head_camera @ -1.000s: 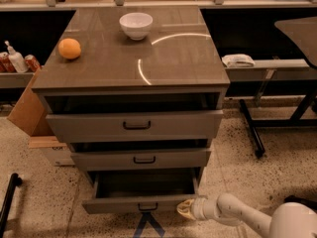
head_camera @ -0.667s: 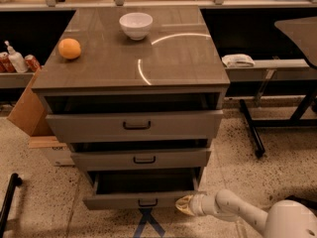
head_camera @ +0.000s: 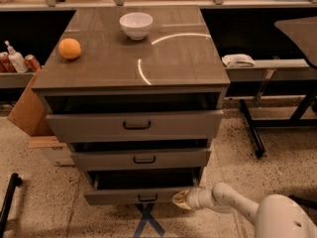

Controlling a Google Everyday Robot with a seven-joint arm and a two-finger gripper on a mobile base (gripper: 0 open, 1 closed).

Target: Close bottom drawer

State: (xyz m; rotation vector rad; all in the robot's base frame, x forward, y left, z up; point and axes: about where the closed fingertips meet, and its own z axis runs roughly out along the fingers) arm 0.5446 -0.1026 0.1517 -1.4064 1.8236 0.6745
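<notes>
**Gripper at the corner of the part-open bottom drawer**

The pale, rounded arm reaches in from the lower right. Its gripper [head_camera: 181,200] touches the right front corner of the bottom drawer [head_camera: 119,197]; it is shut. That drawer, lowest in the stack, stands pulled out, its inside too dark to read. It has a flat grey-brown front and a small black bar handle. Above it, the middle drawer [head_camera: 173,159] and top drawer [head_camera: 89,126] also stand ajar. On the glossy table [head_camera: 173,68] rest a round orange [head_camera: 70,48] and, farther back, a white bowl [head_camera: 136,25].
</notes>
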